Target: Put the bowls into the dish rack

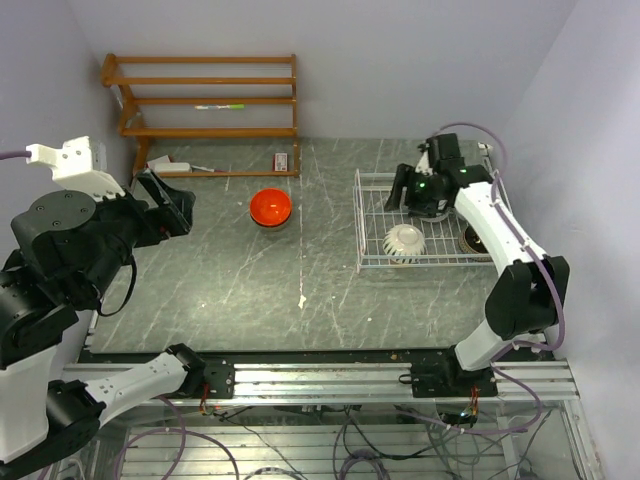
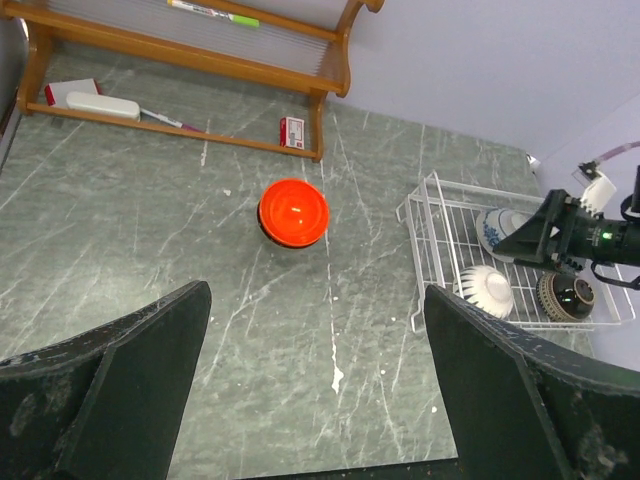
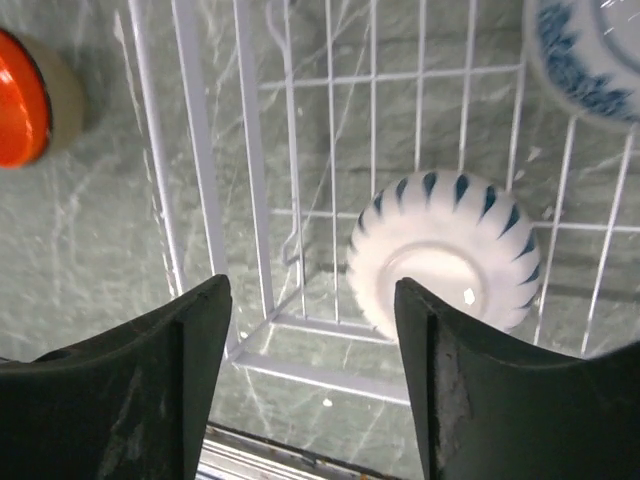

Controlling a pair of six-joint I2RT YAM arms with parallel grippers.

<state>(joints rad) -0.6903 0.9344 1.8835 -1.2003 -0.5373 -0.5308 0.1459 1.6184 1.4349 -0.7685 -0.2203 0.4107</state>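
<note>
The orange-red bowl (image 1: 270, 208) sits upright on the table left of the dish rack (image 1: 372, 215), also seen in the left wrist view (image 2: 293, 212). Inside the rack lie a ribbed white bowl (image 1: 405, 240), a dark bowl (image 1: 473, 238) and a blue-and-white bowl (image 2: 495, 230). My right gripper (image 1: 420, 200) hovers over the rack's far part, open and empty; its camera looks down on the ribbed bowl (image 3: 450, 255) and the blue-and-white bowl (image 3: 590, 50). My left gripper (image 1: 172, 205) is held high at the left, open, with nothing between its fingers (image 2: 150, 350).
A brown wooden shelf unit (image 1: 205, 100) stands against the back wall with a pen on one shelf. A small red box (image 1: 282, 160) and a white item (image 1: 165, 163) lie at its foot. The rack's wire wall (image 3: 250, 200) runs just under my right gripper.
</note>
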